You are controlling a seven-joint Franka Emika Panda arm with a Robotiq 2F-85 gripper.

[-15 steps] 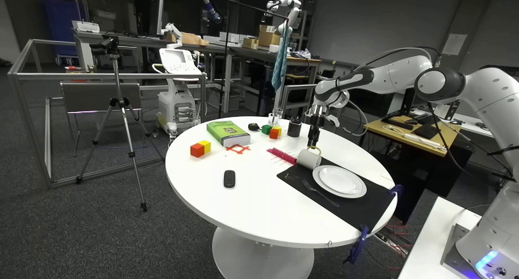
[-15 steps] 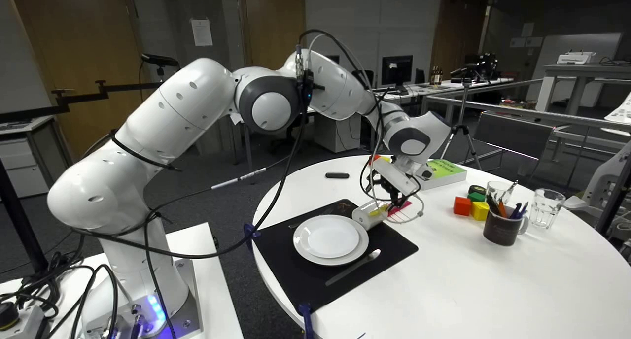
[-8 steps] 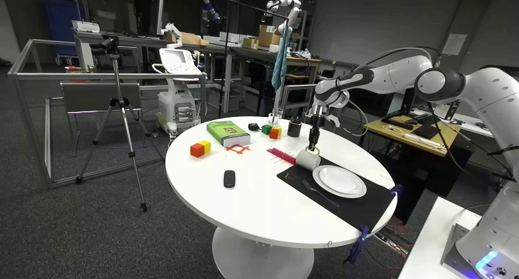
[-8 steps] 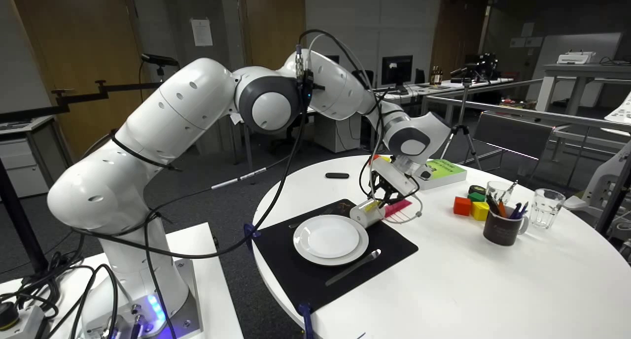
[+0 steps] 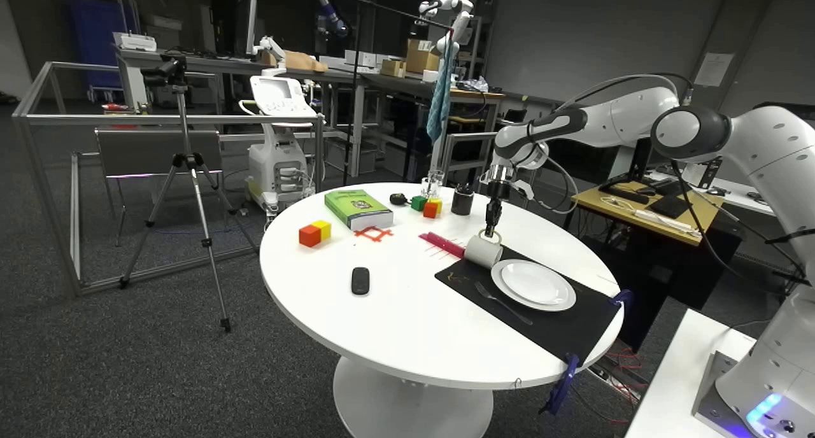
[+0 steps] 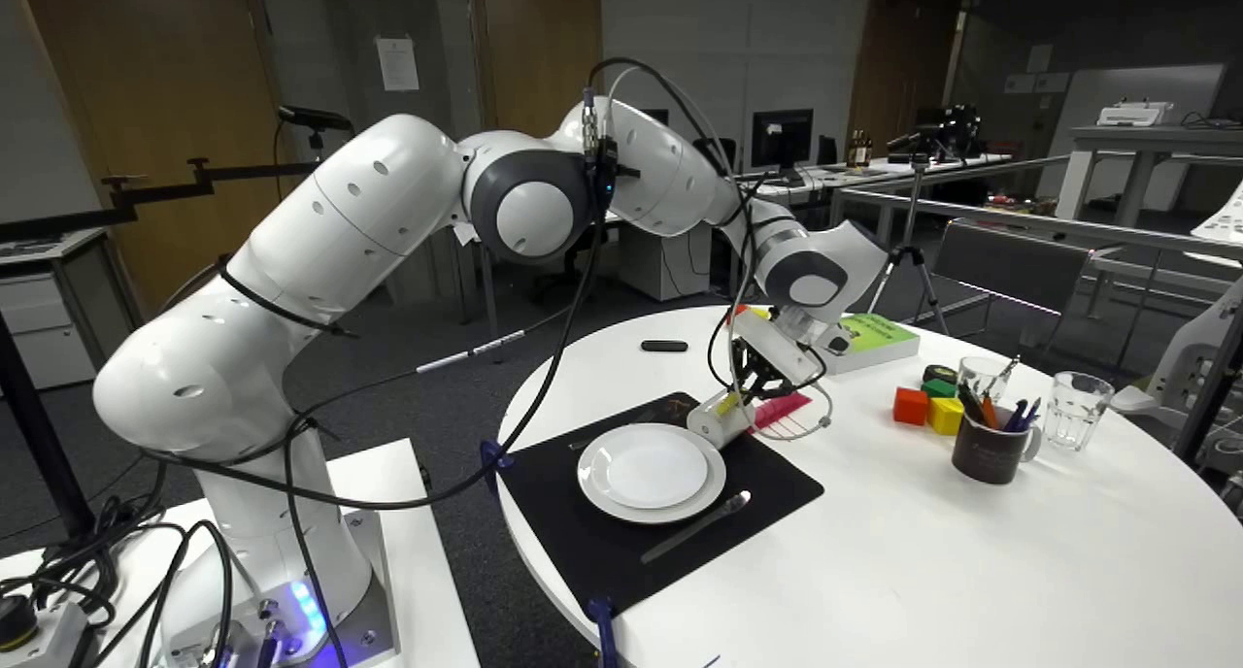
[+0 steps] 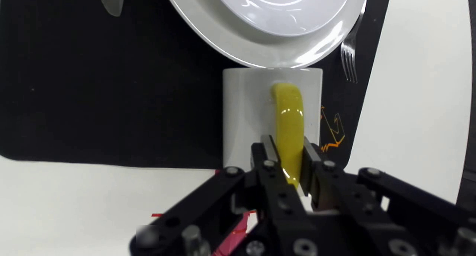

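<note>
A white mug (image 7: 245,111) with a yellow handle (image 7: 290,118) lies on its side, handle upward, in the wrist view. My gripper (image 7: 287,152) points down with its two fingers pressed on either side of that handle, shut on it. In both exterior views the mug (image 5: 482,252) rests at the edge of the black placemat (image 5: 560,333), close beside the stacked white plates (image 6: 651,469). The mug's opening is not clearly visible.
A fork (image 5: 506,305) and a knife (image 6: 694,529) flank the plates. A pink strip (image 5: 444,244) lies by the mug. Farther off are a pen-filled dark mug (image 6: 989,451), a drinking glass (image 6: 1076,411), coloured blocks (image 6: 911,406), a green book (image 5: 360,209) and a black handheld object (image 5: 360,281).
The jaws have come together on the mug's handle. The mug has shifted slightly toward the plates and away from its earlier spot, while the arm looks almost still.
</note>
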